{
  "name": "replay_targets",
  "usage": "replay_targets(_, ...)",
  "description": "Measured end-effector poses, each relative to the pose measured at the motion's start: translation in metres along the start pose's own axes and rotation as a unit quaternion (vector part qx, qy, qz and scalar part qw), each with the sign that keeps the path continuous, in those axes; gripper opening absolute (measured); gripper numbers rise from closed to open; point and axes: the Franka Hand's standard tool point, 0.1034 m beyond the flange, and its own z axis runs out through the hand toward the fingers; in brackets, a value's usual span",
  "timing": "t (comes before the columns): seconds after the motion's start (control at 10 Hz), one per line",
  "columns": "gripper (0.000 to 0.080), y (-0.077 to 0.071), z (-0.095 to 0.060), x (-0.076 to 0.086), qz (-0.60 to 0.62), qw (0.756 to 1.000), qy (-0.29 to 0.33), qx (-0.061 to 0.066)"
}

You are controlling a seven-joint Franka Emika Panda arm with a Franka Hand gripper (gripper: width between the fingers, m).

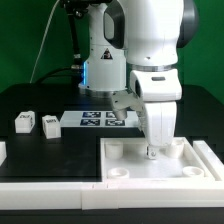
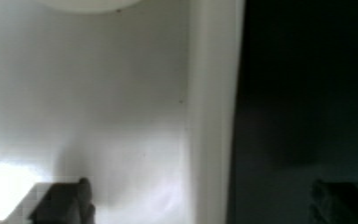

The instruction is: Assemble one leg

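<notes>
My pincer (image 1: 150,150) is low over panel (image 1: 188,162), lower right of ext. frame; fingers (image 2: 60,203) wide apart, nothing btwn. Leg (image 1: 50,126) & 2nd leg (image 1: 23,122) mid-left.

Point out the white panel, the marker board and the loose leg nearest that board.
white panel (image 1: 156,170): exterior view, on its bare inner surface.
marker board (image 1: 100,120): exterior view, on the middle of its tagged face.
loose leg (image 1: 50,126): exterior view, on its front face.
</notes>
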Motion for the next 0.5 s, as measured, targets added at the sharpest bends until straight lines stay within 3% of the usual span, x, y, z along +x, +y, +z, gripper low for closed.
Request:
replay_targets(0.3,0.0647,0.0,-0.002,0.0,0.003,1.0,0.0,-0.001)
replay_targets(0.5,0.0649,-0.01,-0.027,0.001,0.033,0.999,-0.008,-0.014)
